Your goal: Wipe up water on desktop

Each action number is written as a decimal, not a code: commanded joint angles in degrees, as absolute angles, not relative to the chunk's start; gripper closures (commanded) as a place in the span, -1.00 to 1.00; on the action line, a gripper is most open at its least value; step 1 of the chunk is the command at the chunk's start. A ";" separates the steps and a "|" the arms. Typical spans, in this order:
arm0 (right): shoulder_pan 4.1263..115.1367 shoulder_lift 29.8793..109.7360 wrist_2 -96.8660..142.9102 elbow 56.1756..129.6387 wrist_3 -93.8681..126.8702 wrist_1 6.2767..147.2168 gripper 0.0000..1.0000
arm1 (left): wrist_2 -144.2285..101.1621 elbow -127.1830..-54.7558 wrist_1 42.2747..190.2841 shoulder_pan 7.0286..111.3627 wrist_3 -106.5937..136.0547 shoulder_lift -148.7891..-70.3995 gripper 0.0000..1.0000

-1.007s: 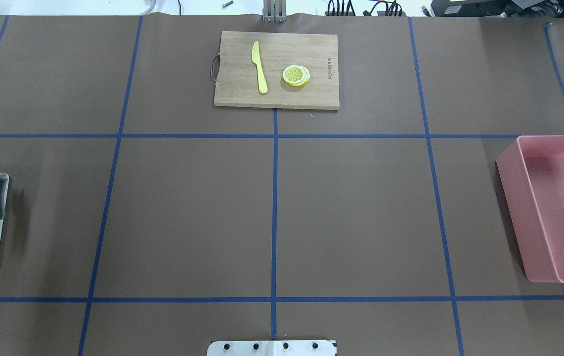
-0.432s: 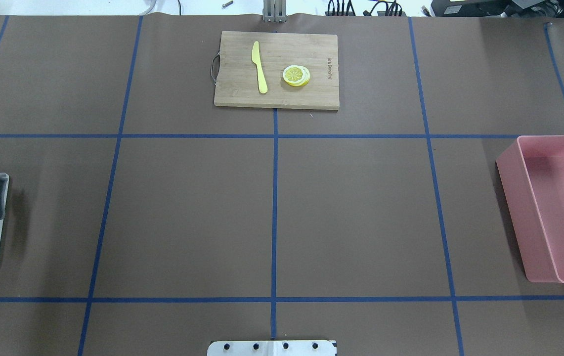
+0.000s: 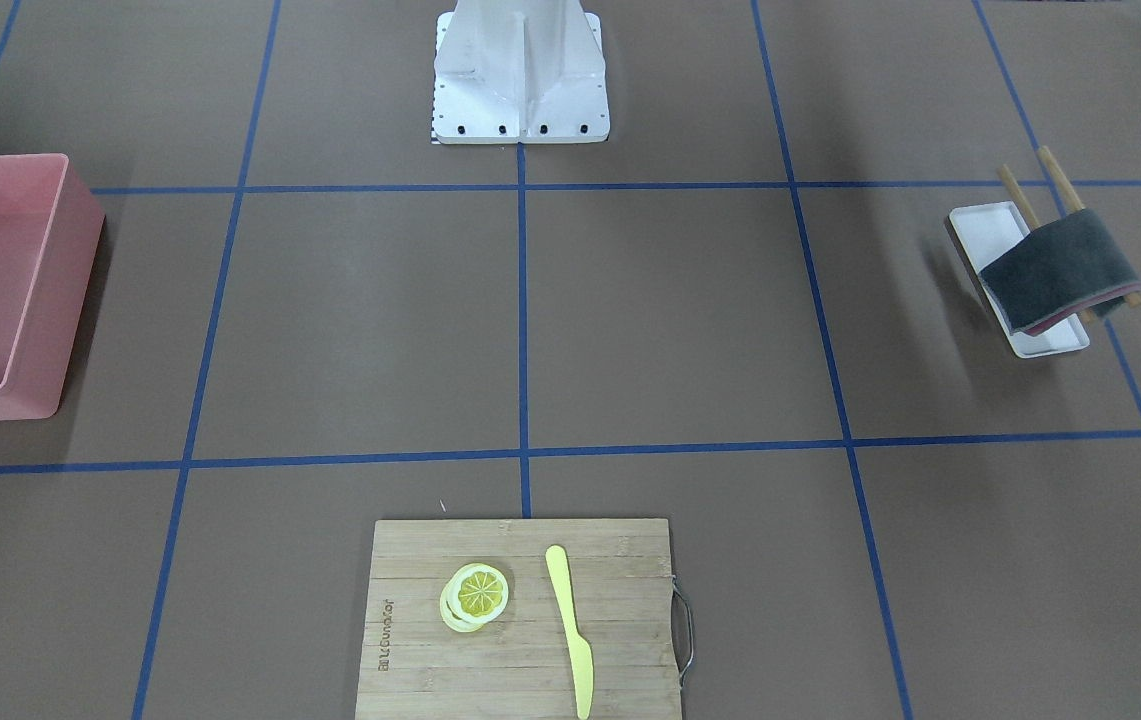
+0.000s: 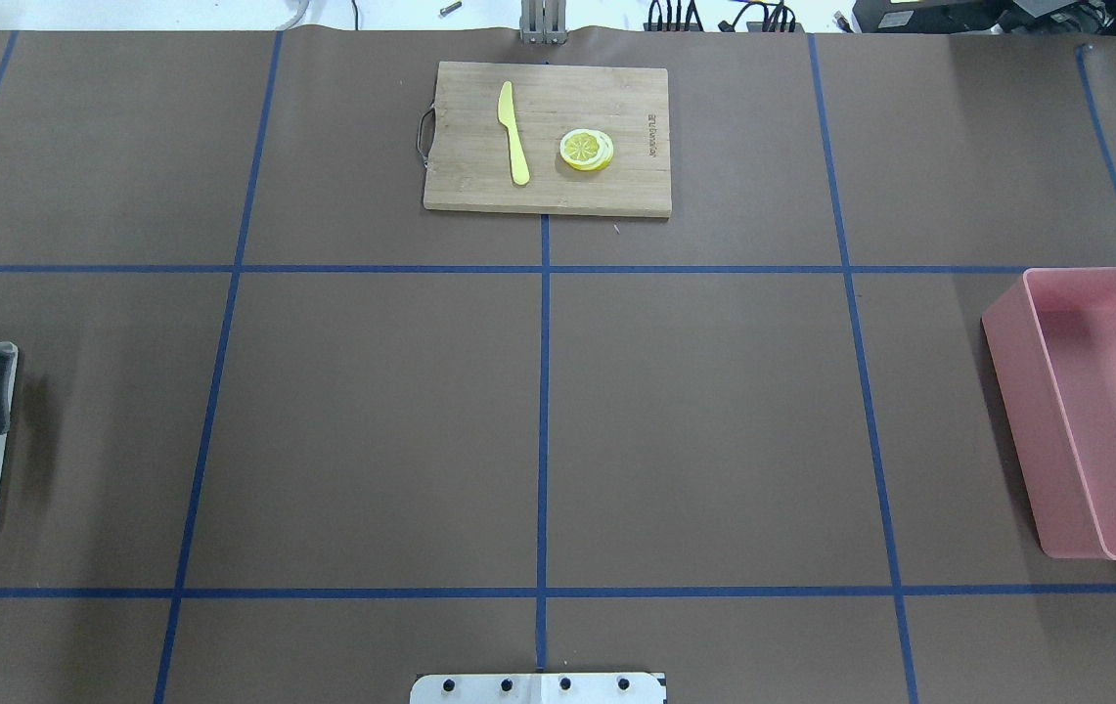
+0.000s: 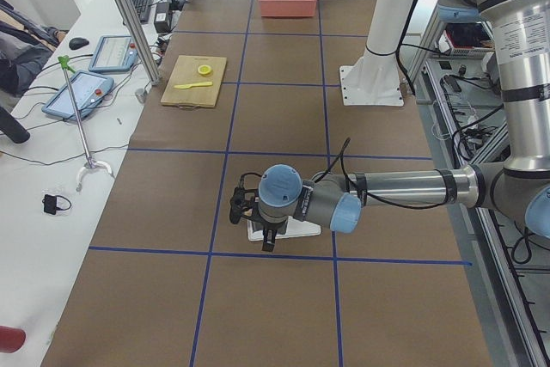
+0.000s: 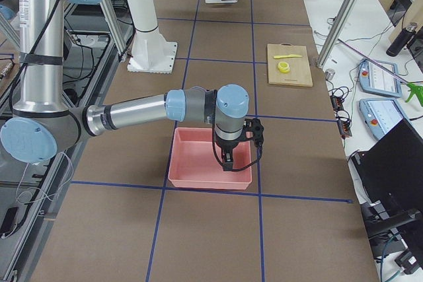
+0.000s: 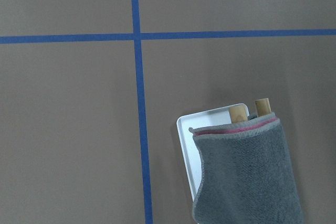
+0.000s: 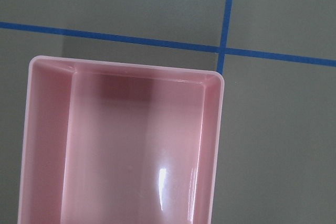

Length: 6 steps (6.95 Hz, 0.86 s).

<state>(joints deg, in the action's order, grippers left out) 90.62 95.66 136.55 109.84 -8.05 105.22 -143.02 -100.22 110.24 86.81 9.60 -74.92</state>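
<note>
The brown desktop [image 4: 694, 420] with blue tape lines shows no water that I can make out. A grey cloth [image 3: 1055, 268] hangs over two wooden rods on a white tray [image 3: 990, 225] at my left; it also shows in the left wrist view [image 7: 247, 177]. My left gripper [image 5: 268, 236] hangs high above that tray and hides the cloth there. My right gripper [image 6: 228, 158] hangs over the pink bin [image 6: 208, 160]. Both grippers show only in the side views, and both are open.
A bamboo cutting board [image 4: 479, 176] with a yellow knife [image 4: 513, 132] and lemon slices [image 4: 586, 150] lies at the far middle. The pink bin [image 4: 1095, 411] stands at the right edge. The robot's white base [image 3: 520, 70] is at the near middle.
</note>
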 commanded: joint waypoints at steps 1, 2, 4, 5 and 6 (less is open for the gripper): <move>90.62 96.06 136.93 110.91 -7.82 105.03 -1.00 | -143.17 -100.37 110.39 86.57 9.58 -74.88 -0.95; 90.53 95.98 137.11 110.83 -7.65 104.68 -1.00 | -143.09 -100.28 110.04 86.49 9.75 -74.80 -0.96; 90.27 96.06 137.37 110.74 -7.82 104.41 -1.00 | -146.24 -100.63 110.56 84.48 22.24 -75.40 -0.96; 90.09 96.06 139.37 110.83 -7.65 104.24 -1.00 | -145.73 -100.72 111.78 82.81 27.46 -76.37 -0.96; 89.48 96.06 139.39 110.66 -7.47 103.98 -1.00 | -144.50 -100.64 111.71 80.10 28.29 -76.64 -0.96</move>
